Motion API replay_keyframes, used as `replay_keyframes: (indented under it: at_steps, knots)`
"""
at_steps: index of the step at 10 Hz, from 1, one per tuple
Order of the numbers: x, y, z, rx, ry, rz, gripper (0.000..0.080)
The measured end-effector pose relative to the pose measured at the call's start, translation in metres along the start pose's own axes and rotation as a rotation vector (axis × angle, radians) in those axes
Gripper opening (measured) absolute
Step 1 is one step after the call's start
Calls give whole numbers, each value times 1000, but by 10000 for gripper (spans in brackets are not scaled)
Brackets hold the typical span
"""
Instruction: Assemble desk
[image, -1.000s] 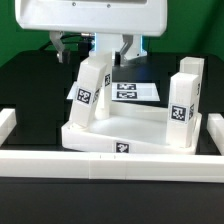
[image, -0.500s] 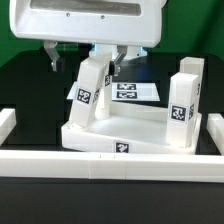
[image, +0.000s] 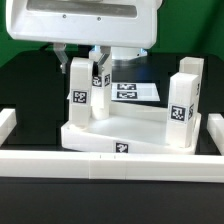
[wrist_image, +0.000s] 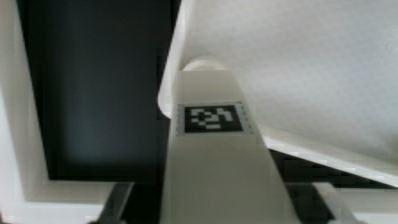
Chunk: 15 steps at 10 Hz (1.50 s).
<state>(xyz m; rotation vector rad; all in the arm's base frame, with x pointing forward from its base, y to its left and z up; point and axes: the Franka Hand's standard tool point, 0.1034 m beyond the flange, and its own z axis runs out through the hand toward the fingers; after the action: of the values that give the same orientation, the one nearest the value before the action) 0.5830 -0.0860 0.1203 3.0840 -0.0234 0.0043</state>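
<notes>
A long white border wall runs across the foreground, and just behind it the tabletop lies rim-up on the black table. At the tabletop's far corner on the exterior view's right, one leg stands upright, already seated. At the near corner, on the exterior view's left, a second leg now stands close to vertical; half a second ago it leaned markedly toward the middle of the tabletop, and a second ago it leaned the same way with the arm higher. The gripper has come down over the leg's top, its jaws closed on the leg, though the arm's housing hides most of the contact. The wrist view shows the leg tapering away toward the tabletop's corner. Straightening the leg probably lines it up with its corner socket for seating. Beyond the tabletop lies the marker board.
</notes>
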Motion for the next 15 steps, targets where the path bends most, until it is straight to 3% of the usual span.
replay_keyframes:
  at_steps: [4,8,10,11,12,15]
  knots:
    - [-2,3,0,-2,31,-60,288]
    - [-1,3,0,3,32,91,288]
    - [-2,2,0,25,32,298,289]
    - [-2,6,1,59,32,417,289]
    - [-2,6,1,74,36,519,290]
    - [-1,3,1,88,41,733,290]
